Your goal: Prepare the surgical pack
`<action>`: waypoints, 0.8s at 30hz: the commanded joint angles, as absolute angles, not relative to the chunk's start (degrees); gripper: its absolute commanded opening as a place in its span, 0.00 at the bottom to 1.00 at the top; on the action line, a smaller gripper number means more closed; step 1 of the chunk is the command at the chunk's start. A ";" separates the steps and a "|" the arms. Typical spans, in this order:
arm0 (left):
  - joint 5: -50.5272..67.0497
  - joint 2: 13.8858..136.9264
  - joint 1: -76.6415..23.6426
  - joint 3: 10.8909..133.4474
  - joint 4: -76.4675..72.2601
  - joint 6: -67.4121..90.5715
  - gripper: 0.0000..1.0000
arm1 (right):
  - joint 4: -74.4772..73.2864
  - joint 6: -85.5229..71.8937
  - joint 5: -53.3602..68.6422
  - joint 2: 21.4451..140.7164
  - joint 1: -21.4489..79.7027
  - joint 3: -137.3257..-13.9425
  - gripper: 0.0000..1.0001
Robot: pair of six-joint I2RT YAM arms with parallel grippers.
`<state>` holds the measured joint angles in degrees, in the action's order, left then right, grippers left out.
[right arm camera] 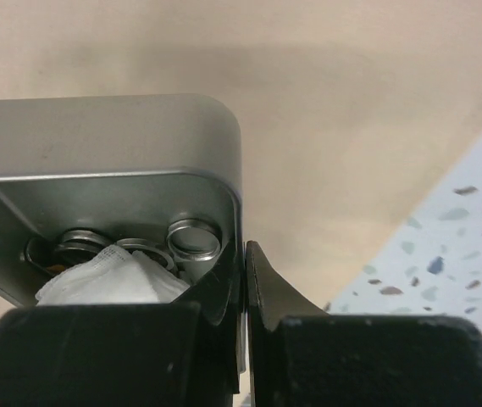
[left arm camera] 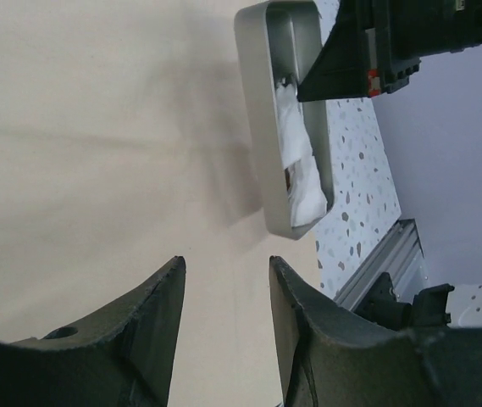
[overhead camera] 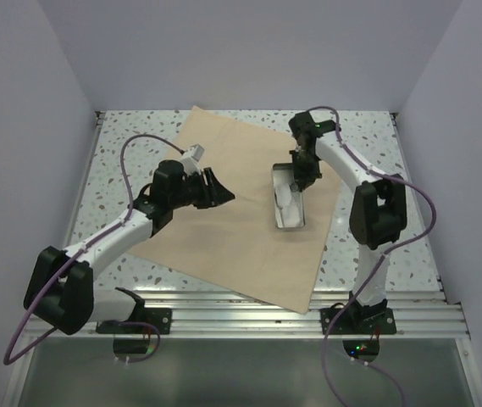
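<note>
The surgical pack is a wide tan cloth sheet (overhead camera: pixel 224 220) spread flat on the table. A small silver metal tray (overhead camera: pixel 287 222) is held up over its right part, holding white gauze (overhead camera: pixel 285 200) and steel instrument rings (right arm camera: pixel 191 240). My right gripper (overhead camera: pixel 302 174) is shut on the tray's right long wall, one finger inside, one outside. My left gripper (overhead camera: pixel 219 193) is open and empty, well above the cloth (left arm camera: pixel 71 153) left of the tray (left arm camera: pixel 257 110); in its wrist view the fingers (left arm camera: pixel 287 288) frame bare cloth.
The speckled tabletop (overhead camera: pixel 376 136) shows around the cloth. An aluminium rail (overhead camera: pixel 249 318) runs along the near edge. Grey walls enclose the left, right and back sides. Purple cables loop off both arms.
</note>
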<state>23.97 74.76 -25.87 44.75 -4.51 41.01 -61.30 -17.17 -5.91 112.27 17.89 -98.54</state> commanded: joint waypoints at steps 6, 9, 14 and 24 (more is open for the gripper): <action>16.18 80.59 -25.66 50.70 2.37 37.80 0.49 | -64.08 -28.56 -0.62 124.19 23.46 -106.08 0.00; 15.39 85.15 -25.93 54.39 4.39 36.30 0.49 | -63.29 -29.09 1.84 125.68 24.69 -106.70 0.00; 14.24 92.45 -29.35 58.00 4.31 36.30 0.49 | -63.01 -28.39 4.74 127.00 26.02 -106.17 0.11; 11.25 100.45 -35.50 63.46 6.68 33.84 0.49 | -59.33 -22.68 1.24 119.19 26.63 -101.43 0.99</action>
<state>12.95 98.65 -34.44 59.83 5.72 36.36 -60.82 -25.32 2.48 126.34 26.63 -101.62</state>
